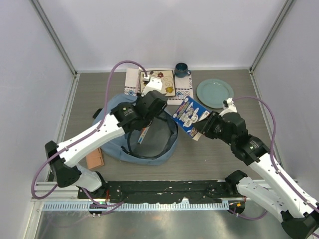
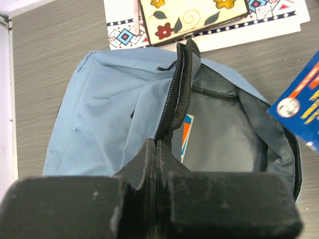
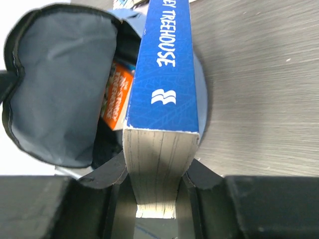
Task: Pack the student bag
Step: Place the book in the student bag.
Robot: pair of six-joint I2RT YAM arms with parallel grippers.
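Right wrist view, right pincer [image 3: 154, 172] clamping blue book [image 3: 164, 74], left pincer [image 2: 157, 154] pinching student bag [image 2: 109, 109] rim

White arms [image 1: 94, 135], blk joints [image 1: 127, 115], purple cables [image 1: 115, 69]

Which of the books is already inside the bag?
The orange book, showing inside the open student bag. The blue book is clamped in the right gripper, not yet in; the flowered plate lies on the patterned mat.
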